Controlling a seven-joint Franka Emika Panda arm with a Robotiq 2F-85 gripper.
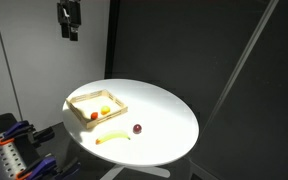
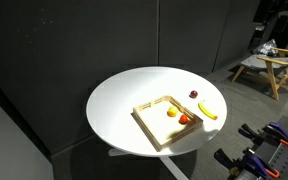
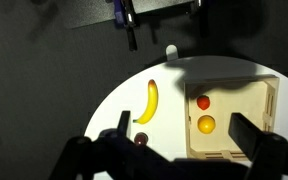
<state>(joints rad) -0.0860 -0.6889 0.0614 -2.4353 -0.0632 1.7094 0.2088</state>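
**Claw** point(image 1: 69, 20): is hanging high over the far left of the table point(image 1: 164, 110), well apart from everything on it. In the wrist view its fingers point(image 3: 259, 145) are standing wide apart with nothing between them, so it is gaping and carrying nothing.

**Banana** point(image 3: 149, 100): is lying flat on the bare table, just left of the tray point(image 3: 229, 82) in the wrist view and not touching it.
- Handling, as judged: probably light, soft under the skin, and likely to bruise under a hard pinch. The skin looks smooth and the curve may make it rock or turn.
- Best hold, as judged: across the thick middle, with the jaws crossing the curve.

**Dark fruit** point(image 3: 141, 140): is sitting near the banana's near end, apart from it.

**Tray**: wooden and shallow. It is holding a red fruit point(image 3: 203, 102) and an orange fruit point(image 3: 206, 124), which are lying near each other.

**Hard to make out:**
- The fingers are showing dark and blurred, cut off by the wrist view's bottom edge.
- The arm is running out of the top of an exterior view.
- The kind of each round fruit is too small to tell.
- A small white thing point(image 3: 170, 50) is sitting at the table's far rim, and I cannot tell what it is.
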